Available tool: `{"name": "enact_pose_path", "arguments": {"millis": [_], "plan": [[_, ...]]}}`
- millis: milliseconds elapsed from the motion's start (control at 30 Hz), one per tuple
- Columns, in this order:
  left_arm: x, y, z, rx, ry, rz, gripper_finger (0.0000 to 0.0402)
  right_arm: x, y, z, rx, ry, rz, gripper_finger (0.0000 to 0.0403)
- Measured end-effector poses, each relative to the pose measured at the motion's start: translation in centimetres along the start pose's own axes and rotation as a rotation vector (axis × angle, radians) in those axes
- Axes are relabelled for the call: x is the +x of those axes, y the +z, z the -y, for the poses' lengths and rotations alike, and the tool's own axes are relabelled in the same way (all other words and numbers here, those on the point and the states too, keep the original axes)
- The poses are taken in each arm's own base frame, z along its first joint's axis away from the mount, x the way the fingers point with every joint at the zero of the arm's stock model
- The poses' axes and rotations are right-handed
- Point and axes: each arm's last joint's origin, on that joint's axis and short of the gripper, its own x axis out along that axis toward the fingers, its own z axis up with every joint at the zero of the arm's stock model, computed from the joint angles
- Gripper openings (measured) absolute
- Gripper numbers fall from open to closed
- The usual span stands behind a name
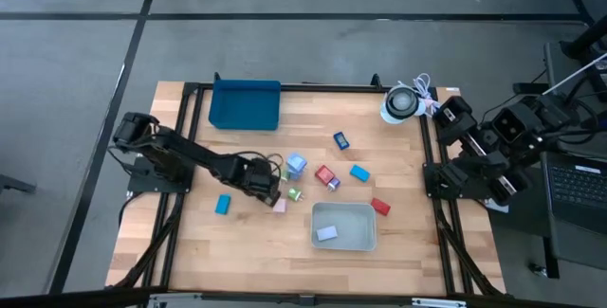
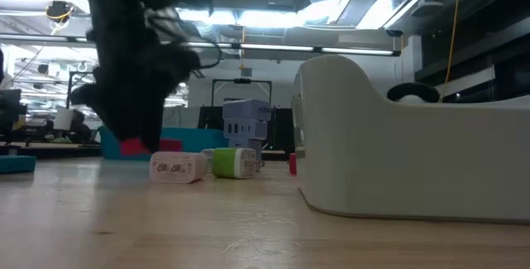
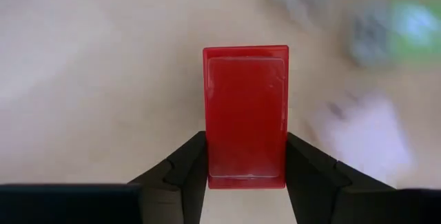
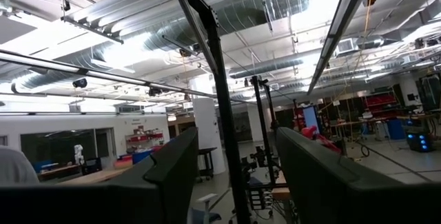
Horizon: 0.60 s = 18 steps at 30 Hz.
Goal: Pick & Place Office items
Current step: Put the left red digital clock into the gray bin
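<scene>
Step in hand: you are at the pick. The left gripper (image 3: 244, 172) is a little above the tabletop (image 1: 247, 242), left of the cluster of office items, with a red piece (image 3: 245, 116) between its fingers (image 3: 186, 165).
Left end effector: clenched on the red piece; in the left wrist view both fingers press its long sides and the piece stands out past the tips.
Red piece: held a little above the table surface, near the pink piece (image 1: 280, 207) and the green piece (image 1: 294, 194); in the low view it shows as a red patch (image 2: 132, 146) under the dark arm. It has left the wood.
Other office items: a light blue piece (image 1: 223, 204) lies apart on the left; more red and blue pieces lie scattered right of the gripper; one pale piece (image 1: 325, 233) already lies in the grey bin (image 1: 365, 242).
Right arm: parked off the table's right edge; the right gripper (image 4: 231, 176) points out into the room, fingers parted around nothing.
Next move: lift higher so you clear the pink and green neighbours, then carry the piece over. The grey bin looks the likely target, since one piece is already inside, though the dark blue tray (image 1: 245, 105) is also empty and near.
Watch for: the grip sits at one end of the piece, so it may pivot as you swing.
</scene>
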Motion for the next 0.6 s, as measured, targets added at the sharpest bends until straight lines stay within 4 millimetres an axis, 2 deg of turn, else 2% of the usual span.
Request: {"name": "enact_pose_path", "arguments": {"millis": [200,333,433,600], "plan": [[-3.7,-2.7,1.9,0.254,-0.263,0.001,0.0152,0.0,0.0,-0.2,0.006,0.011,0.003,0.0204],[-5.4,-4.3,2.8,0.446,-0.372,0.09,0.0152,0.1,-0.1,-0.3,-0.01,0.011,0.008,0.0204],[-6.5,-3.4,3.8,0.531,-0.403,0.18,0.0152,0.3,-0.1,-0.3,-0.009,0.011,0.02,0.0204],[-8.2,-0.1,6.4,0.673,-0.439,0.308,0.0152,0.3,0.1,-0.3,-0.001,0.011,0.045,0.0204]]}}
